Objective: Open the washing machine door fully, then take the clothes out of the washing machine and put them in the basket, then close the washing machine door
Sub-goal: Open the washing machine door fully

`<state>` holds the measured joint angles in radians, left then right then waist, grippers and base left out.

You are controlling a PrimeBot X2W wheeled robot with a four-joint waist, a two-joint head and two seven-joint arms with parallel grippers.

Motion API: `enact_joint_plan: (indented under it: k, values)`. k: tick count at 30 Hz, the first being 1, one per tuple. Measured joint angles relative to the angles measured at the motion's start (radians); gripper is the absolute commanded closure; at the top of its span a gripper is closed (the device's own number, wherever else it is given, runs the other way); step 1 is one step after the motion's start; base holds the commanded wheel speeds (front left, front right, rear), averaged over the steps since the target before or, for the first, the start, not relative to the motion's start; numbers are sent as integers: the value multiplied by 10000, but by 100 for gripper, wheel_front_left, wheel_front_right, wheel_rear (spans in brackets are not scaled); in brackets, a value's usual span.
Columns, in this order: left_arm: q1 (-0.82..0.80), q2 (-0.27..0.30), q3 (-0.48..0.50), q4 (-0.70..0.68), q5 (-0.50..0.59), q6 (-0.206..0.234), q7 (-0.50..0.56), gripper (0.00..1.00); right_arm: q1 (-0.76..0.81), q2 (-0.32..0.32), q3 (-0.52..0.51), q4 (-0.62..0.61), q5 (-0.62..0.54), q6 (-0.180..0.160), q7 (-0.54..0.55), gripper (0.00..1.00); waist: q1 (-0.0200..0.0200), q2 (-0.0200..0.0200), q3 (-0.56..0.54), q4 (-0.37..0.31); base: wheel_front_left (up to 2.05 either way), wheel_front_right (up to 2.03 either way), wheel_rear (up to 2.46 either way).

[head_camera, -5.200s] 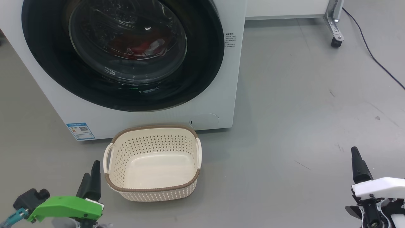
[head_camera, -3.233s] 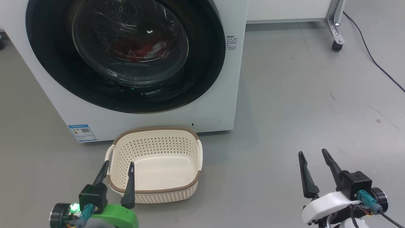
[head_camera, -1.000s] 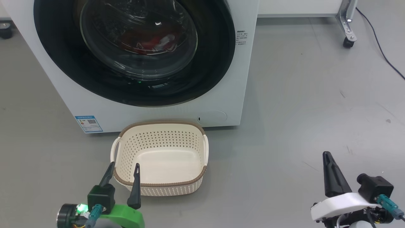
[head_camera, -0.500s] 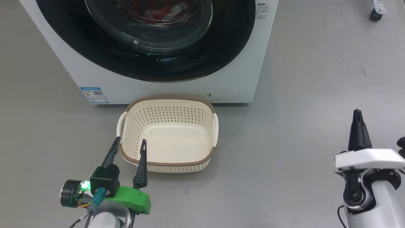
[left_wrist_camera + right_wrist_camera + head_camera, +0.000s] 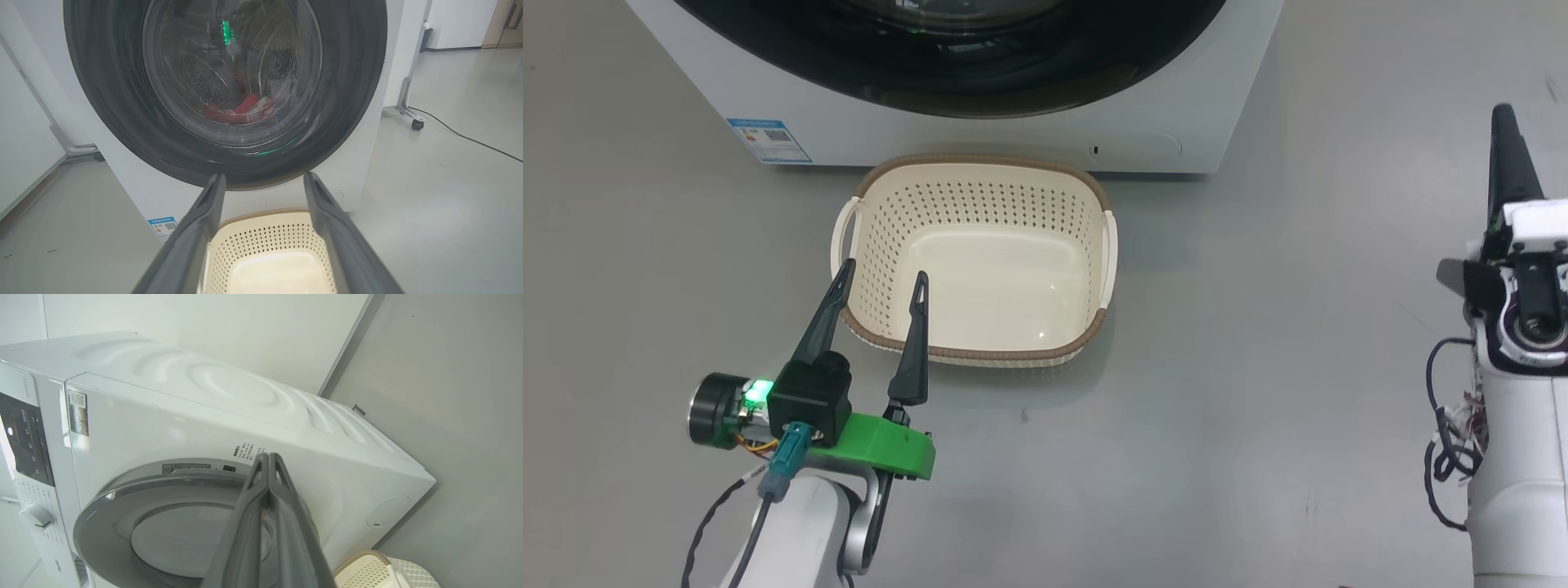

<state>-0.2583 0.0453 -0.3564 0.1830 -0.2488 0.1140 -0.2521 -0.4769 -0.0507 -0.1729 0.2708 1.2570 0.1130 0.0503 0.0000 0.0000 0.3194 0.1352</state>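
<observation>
Left wrist view: door [image 5: 224, 90] was shut, clothes [image 5: 241, 112] sat inside washer [image 5: 1013, 135].
Left fingers [image 5: 827, 314] were spread wide, empty, by near-left corner of basket [image 5: 980, 162]; right fingers [image 5: 1509, 163] were pressed together, empty, well right of washer. Door looked rigid, heavy-ish, glossy and probably slick, so hook its rim edge; clothes looked soft, light, best pinched at a fold.

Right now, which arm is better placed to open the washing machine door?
Probably the right. The right claw, shut, points at the washing machine door edge nearest it, while the open left claw hovers low by the basket rim.
</observation>
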Motion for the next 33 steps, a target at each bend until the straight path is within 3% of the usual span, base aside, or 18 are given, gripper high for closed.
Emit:
enact_joint_plan:
  k: [6, 19, 24, 33]
  values:
    - [-468, -29, -138, -171, 56, -2, -2, 0, -1409, -274, -305, 278, 771, -33, 876, 100, 0, 0, 722, 231, 0, 0, 0]
    - [-1191, -82, -612, -497, -117, -2, -2, 0, -4026, -1430, -401, 953, 1607, -756, 2596, 100, 1, 0, 1896, 955, 0, 0, 0]
    - [-1331, -94, -807, -648, -339, -2, -2, 0, -4761, -1776, 4, 1250, 1664, -1078, 3388, 100, 1, 0, 2214, 1294, 0, 0, 0]
    - [-1535, -121, -1131, -807, -623, -2, -2, 0, -6064, -2046, 460, 1641, 1670, -1292, 4195, 100, 0, 0, 2661, 1855, 0, 0, 0]
